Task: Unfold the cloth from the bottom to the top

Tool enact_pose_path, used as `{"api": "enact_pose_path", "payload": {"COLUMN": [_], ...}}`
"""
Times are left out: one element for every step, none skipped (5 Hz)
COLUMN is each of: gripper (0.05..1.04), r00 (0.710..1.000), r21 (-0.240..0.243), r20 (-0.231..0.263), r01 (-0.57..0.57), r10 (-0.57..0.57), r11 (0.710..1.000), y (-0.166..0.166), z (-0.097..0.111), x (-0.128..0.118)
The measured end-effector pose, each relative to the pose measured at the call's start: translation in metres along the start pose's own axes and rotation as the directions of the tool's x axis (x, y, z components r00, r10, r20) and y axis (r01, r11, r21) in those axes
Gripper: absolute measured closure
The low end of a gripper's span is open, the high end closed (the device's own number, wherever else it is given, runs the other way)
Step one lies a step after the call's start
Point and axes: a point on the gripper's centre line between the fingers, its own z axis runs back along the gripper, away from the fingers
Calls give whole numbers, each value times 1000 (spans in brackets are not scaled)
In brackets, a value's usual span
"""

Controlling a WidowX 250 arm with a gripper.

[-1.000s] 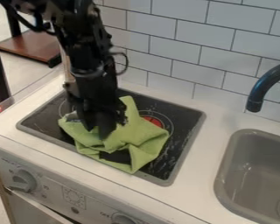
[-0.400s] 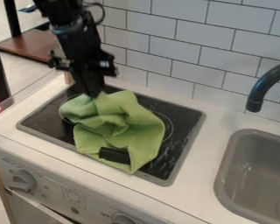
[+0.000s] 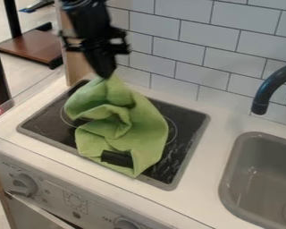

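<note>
The pincer (image 3: 105, 76) pinches the cloth's (image 3: 148, 129) raised top edge above the black stovetop (image 3: 47, 117).

Black cooktop (image 3: 186, 117), grey sink (image 3: 232, 176), dark faucet (image 3: 265, 91), white tiles (image 3: 205, 41)

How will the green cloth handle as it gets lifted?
The cloth is probably floppy, since it bunches into soft folds under the pincer. It looks light, likely trailing rather than tipping. Its lower part, spread on the stovetop, may drag.
</note>
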Motion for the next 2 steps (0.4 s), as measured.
{"api": "enact_pose_path", "payload": {"gripper": [1035, 1035], "r00": [999, 998], "r21": [-8, -24], "r20": [-27, -29], "r01": [29, 61], "r10": [-29, -61], "r11": [1000, 998], "y": [-21, -44], "z": [-12, -22], "x": [11, 24]}}
